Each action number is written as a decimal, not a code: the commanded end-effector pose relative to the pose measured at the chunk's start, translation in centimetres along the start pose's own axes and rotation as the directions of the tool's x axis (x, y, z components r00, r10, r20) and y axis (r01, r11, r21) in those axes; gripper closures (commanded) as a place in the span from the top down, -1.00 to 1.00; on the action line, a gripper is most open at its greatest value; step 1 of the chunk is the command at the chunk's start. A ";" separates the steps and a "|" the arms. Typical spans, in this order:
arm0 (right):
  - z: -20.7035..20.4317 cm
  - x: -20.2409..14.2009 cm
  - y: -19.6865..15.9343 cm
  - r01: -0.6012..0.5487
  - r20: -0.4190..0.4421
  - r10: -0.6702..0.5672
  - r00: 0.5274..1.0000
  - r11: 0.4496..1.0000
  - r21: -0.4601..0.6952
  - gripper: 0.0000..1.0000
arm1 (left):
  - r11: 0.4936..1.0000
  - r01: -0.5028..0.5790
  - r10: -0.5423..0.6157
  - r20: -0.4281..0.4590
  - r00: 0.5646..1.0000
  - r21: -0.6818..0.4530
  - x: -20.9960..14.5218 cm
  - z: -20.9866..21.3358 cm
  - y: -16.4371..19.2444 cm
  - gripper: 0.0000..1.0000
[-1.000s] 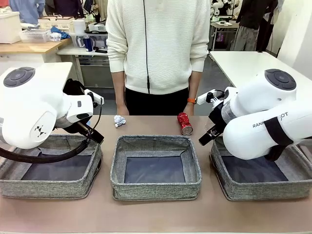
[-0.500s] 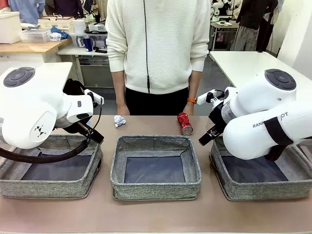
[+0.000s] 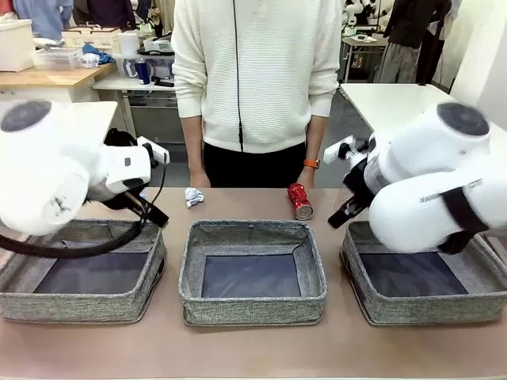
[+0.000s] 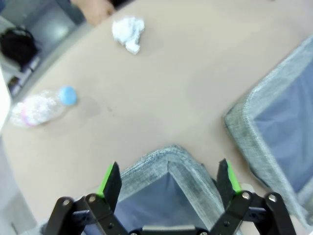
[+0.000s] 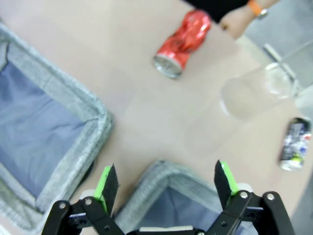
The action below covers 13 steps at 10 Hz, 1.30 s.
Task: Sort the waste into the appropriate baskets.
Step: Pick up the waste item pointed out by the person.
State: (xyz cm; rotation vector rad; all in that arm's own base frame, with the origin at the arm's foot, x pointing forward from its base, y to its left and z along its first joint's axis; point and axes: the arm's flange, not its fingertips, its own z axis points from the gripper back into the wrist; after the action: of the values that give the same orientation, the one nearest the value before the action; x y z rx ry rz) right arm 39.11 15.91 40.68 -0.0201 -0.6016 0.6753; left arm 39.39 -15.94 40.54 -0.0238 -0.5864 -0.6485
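Dark can blurred, its print illegible

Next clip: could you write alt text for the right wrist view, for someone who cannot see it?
The open right gripper hangs above the corner of a grey basket, a second basket beside it. Beyond, on the table, are a dented red can, a clear plastic cup and a dark blue can.

Matt grey woven-cloth baskets, glossy red metal can, crumpled white paper ball, clear plastic cup
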 end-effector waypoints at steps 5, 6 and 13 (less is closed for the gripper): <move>14.5 0.7 1.6 -0.031 0.001 0.031 1.000 0.999 -0.044 1.00 | 0.982 0.083 -0.116 0.196 0.974 0.171 -5.3 17.8 -4.5 1.00; 18.4 0.1 2.6 -0.021 0.022 0.022 1.000 0.997 -0.071 1.00 | 0.992 0.119 -0.125 0.155 0.980 0.045 1.6 19.7 -4.0 1.00; 16.1 -1.7 -4.7 0.439 -0.247 -0.549 0.798 0.250 0.863 1.00 | 0.489 -0.144 0.312 0.019 0.950 -0.860 -0.9 16.1 5.8 1.00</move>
State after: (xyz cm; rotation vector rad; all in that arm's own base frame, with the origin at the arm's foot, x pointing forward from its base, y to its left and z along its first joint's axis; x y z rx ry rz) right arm 31.49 9.80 54.15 0.7954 -0.4335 0.5504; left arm 32.66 -8.92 54.23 -0.7390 -0.5962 -0.8187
